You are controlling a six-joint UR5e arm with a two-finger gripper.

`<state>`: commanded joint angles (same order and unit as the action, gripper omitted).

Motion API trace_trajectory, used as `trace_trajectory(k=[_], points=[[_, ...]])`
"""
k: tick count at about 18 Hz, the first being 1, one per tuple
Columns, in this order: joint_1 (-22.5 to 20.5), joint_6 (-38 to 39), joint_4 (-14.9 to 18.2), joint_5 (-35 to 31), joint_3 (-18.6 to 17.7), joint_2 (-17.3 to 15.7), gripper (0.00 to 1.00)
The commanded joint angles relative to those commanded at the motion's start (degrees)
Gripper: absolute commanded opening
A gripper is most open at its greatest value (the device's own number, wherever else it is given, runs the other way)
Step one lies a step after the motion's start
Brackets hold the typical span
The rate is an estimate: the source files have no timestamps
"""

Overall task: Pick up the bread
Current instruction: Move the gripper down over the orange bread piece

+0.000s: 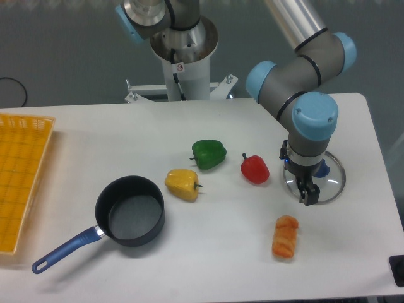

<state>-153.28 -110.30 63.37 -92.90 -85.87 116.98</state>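
The bread (285, 237) is a small orange-and-tan ridged loaf lying on the white table at the front right. My gripper (307, 194) hangs above the table behind and a little right of the bread, apart from it. Its dark fingers point down, with nothing between them; I cannot tell for sure whether they are open or shut.
A glass pot lid (315, 177) with a blue knob lies under the gripper. A red pepper (254, 168), a green pepper (209, 153) and a yellow pepper (182, 184) sit mid-table. A dark saucepan (129, 211) with a blue handle stands front left. An orange basket (19, 180) is at the left edge.
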Motion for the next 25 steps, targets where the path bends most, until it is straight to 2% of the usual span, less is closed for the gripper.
trace_trajectory(k=[3, 6, 11, 15, 20, 25], points=[[0.00, 0.87, -0.09, 0.09, 0.00, -0.09, 1.00], [0.18, 5.96, -0.26, 2.80, -0.17, 0.35, 1.00], [1.84, 23.52, -5.09, 4.66, -0.35, 1.40, 1.00], [3.43, 33.73, -7.38, 4.57, 0.00, 2.90, 1.00], [3.69, 36.30, -7.73, 4.66, 0.53, 4.30, 1.00], [3.69, 40.69, -13.61, 4.57, 1.31, 8.60, 1.00]])
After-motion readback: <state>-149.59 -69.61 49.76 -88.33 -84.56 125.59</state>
